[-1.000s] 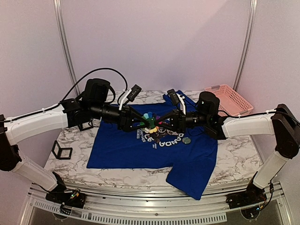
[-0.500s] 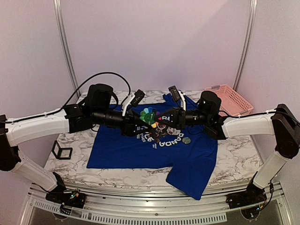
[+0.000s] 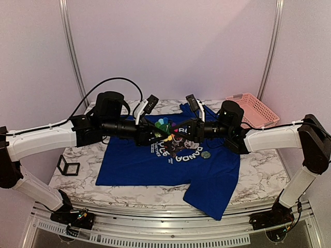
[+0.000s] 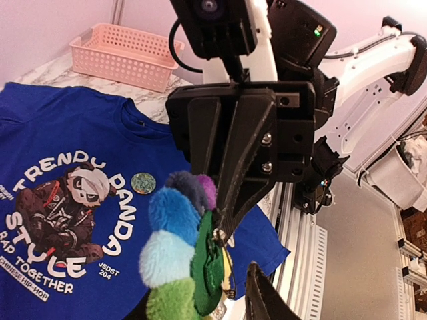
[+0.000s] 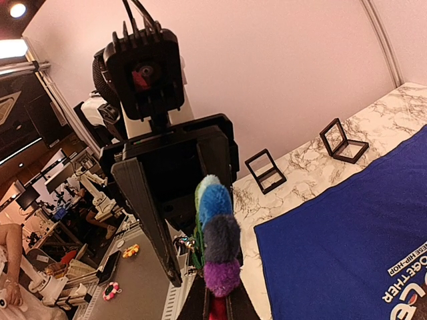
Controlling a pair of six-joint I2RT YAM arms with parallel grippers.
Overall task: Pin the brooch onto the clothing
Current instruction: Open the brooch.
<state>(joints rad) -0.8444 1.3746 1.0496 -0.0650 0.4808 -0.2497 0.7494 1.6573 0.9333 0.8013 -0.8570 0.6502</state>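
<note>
The brooch, a fluffy flower of blue, green, purple and yellow petals, hangs in the air between my two grippers above the shirt's chest print. My right gripper is shut on it. In the right wrist view the purple and red petals sit between its fingertips. My left gripper faces it with jaws open around the brooch; one finger stands just clear of the brooch's edge. The royal-blue T-shirt lies flat on the table, print up.
A round grey disc lies on the shirt right of the print. A pink lattice basket stands at the back right. A black open-frame cube sits at the left edge; two such frames show in the right wrist view.
Both grippers and the brooch between them have stayed at about the same height above the shirt. The left wrist has barely moved.
</note>
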